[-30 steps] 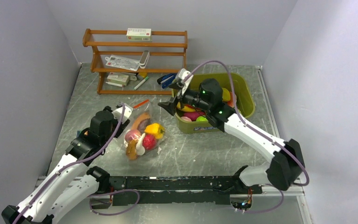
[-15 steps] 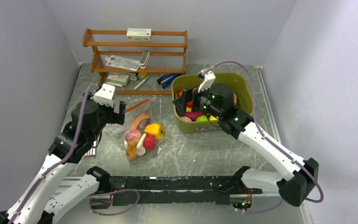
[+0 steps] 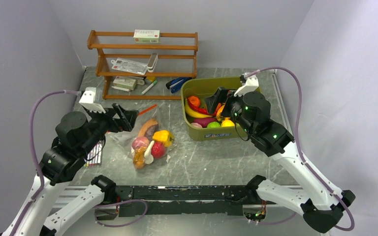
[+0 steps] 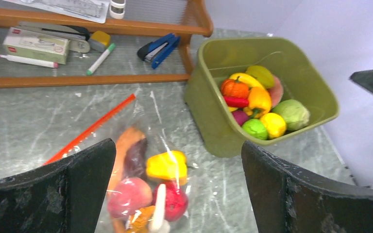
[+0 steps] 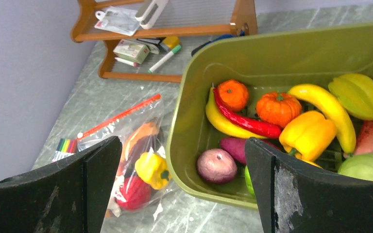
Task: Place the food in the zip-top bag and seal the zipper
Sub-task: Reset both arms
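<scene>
Hanging spread wide, gripping nothing: left claw (image 3: pixel 125 117), right claw (image 3: pixel 217 101). Lying on worktop (image 3: pixel 202 158) near left claw: zip-top bag (image 3: pixel 146 129) holding food (image 3: pixel 162 136).

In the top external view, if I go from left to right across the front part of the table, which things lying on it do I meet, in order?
marker pens → zip-top bag, already holding food → olive-green tub
</scene>
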Controlling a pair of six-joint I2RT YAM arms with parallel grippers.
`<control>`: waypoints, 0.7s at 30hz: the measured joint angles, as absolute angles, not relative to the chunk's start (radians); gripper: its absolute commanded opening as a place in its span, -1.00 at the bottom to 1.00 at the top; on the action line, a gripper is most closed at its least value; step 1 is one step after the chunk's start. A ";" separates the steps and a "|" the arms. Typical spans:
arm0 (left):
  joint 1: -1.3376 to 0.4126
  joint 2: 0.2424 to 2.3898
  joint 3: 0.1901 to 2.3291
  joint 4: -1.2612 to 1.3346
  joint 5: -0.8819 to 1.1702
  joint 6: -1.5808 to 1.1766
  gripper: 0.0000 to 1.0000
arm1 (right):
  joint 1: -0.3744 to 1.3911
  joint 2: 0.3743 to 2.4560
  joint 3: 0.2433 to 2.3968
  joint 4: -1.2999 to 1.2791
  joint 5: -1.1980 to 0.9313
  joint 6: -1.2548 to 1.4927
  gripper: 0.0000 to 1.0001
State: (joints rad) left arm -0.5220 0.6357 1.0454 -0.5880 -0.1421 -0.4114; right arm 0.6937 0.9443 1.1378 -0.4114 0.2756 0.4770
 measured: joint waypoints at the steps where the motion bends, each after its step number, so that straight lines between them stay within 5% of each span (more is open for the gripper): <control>1: -0.522 0.625 1.044 -0.588 -0.134 -0.436 0.99 | 0.694 0.938 1.133 -0.422 0.284 0.486 1.00; 21: -0.522 0.495 0.958 -0.630 -0.105 -0.556 1.00 | 0.694 0.872 1.042 -0.462 0.346 0.622 1.00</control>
State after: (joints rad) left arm -0.5220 0.4953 0.9581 -0.6300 -0.1051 -0.5556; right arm 0.6937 0.8722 1.0420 -0.4618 0.3462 0.6216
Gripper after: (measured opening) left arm 0.998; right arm 0.996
